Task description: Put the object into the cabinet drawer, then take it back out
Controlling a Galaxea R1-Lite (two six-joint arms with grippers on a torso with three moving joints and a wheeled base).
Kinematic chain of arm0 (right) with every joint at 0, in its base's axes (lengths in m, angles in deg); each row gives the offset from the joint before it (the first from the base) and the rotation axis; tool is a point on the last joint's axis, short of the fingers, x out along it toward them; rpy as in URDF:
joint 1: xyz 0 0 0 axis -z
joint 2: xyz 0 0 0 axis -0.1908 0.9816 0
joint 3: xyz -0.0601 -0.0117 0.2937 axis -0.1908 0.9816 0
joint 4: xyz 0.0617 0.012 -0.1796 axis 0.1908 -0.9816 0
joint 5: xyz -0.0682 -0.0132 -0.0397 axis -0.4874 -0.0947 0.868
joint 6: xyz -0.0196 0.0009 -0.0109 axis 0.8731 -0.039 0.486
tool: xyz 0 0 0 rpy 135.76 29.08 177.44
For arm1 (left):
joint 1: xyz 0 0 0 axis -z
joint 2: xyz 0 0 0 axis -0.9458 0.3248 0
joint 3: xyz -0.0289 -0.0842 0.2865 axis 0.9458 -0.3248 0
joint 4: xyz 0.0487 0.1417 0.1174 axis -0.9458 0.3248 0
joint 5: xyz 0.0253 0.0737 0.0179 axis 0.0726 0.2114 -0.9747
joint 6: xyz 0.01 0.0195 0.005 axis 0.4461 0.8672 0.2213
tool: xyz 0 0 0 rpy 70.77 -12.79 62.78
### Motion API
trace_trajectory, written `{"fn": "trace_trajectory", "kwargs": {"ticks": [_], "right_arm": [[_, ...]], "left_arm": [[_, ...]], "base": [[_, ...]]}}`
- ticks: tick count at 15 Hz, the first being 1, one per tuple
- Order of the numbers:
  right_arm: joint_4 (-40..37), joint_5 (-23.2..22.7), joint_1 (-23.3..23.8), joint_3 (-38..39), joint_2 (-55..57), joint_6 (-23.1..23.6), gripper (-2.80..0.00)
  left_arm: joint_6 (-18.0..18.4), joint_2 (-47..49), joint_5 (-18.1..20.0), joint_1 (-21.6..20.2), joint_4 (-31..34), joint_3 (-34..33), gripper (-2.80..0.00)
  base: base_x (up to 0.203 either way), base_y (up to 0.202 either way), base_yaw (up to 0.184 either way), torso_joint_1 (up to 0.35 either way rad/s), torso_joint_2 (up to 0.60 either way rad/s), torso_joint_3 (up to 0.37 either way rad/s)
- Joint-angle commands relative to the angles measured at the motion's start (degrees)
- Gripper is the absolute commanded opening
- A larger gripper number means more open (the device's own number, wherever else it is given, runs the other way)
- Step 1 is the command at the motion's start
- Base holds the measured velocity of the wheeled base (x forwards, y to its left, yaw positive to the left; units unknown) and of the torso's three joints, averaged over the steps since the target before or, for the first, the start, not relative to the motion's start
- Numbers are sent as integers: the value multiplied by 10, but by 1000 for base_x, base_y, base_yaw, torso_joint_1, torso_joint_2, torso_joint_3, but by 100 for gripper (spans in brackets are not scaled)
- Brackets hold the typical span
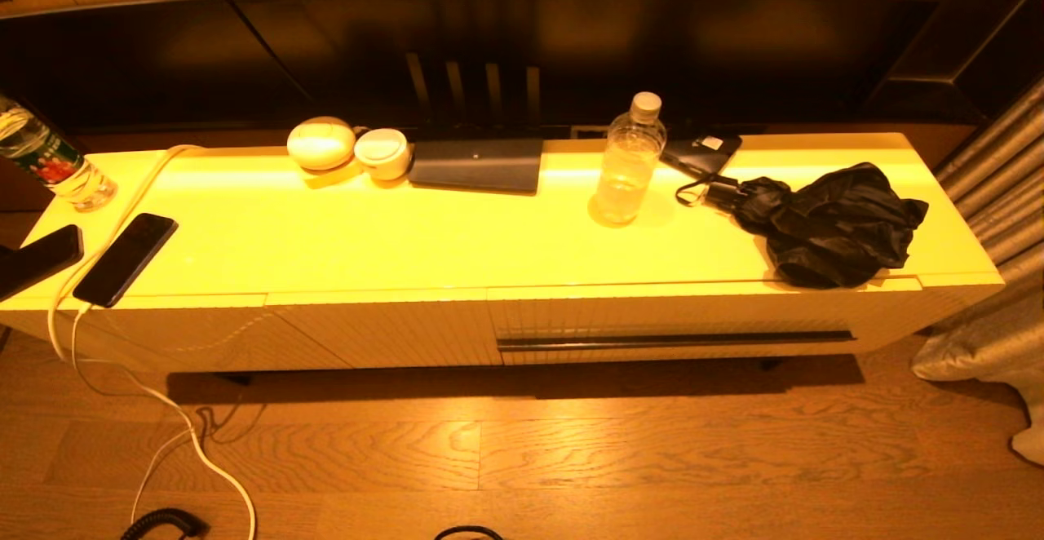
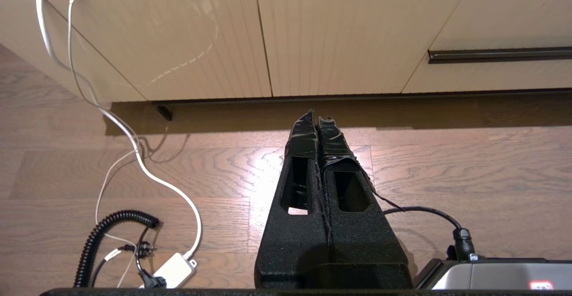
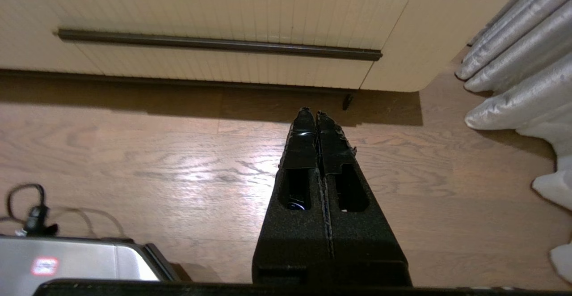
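Note:
The cabinet drawer (image 1: 677,316) is closed at the right of the low cream cabinet, its dark handle slot (image 1: 677,341) running across the ribbed front. On the top above it stand a clear plastic bottle (image 1: 626,166) and a crumpled black folded umbrella (image 1: 824,226). Neither arm shows in the head view. My left gripper (image 2: 316,119) hangs shut and empty over the wooden floor, facing the handle-less panels, with the drawer (image 2: 491,74) off to one side. My right gripper (image 3: 311,113) is also shut and empty, low before the drawer (image 3: 201,19) and its handle slot (image 3: 219,44).
Two dark phones (image 1: 126,258), a white charging cable (image 1: 163,409) and another bottle (image 1: 49,166) occupy the cabinet's left end. Two white round items (image 1: 322,143), a dark flat pad (image 1: 477,165) and a small black case (image 1: 701,153) lie at the back. A grey curtain (image 1: 995,197) hangs at right.

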Motion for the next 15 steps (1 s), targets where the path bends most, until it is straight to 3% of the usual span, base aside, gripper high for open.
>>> {"fn": "trace_trajectory", "kwargs": {"ticks": [1, 8, 15], "right_arm": [[1, -10, 0, 13, 0, 20, -280], [4, -12, 0, 14, 0, -10, -280], [3, -8, 0, 13, 0, -12, -280]], "left_arm": [[0, 0, 0, 0, 0, -1, -280], [0, 0, 0, 0, 0, -1, -280], [0, 0, 0, 0, 0, -1, -280]], "base": [[0, 0, 0, 0, 0, 0], [0, 0, 0, 0, 0, 0], [0, 0, 0, 0, 0, 0]]}}
